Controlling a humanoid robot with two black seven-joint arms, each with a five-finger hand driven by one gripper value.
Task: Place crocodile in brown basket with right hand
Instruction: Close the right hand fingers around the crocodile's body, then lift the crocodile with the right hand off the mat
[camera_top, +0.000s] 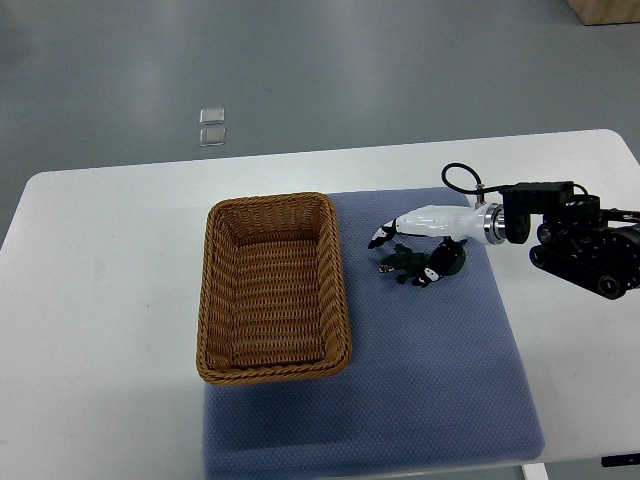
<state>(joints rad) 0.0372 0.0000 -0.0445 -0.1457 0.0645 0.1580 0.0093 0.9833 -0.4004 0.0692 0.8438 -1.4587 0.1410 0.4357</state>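
White table (100, 300), blue mat (430, 380); we note right hand (420, 240) closing fingers around crocodile (403, 263); brown basket (272, 290) beside it.

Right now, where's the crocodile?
In the top view, the crocodile lies on the blue mat, right of the brown basket, under the right hand.

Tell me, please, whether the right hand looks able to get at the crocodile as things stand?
Probably yes. The right hand is already over the crocodile on the blue mat, and nothing lies between them; the brown basket sits apart to the side.
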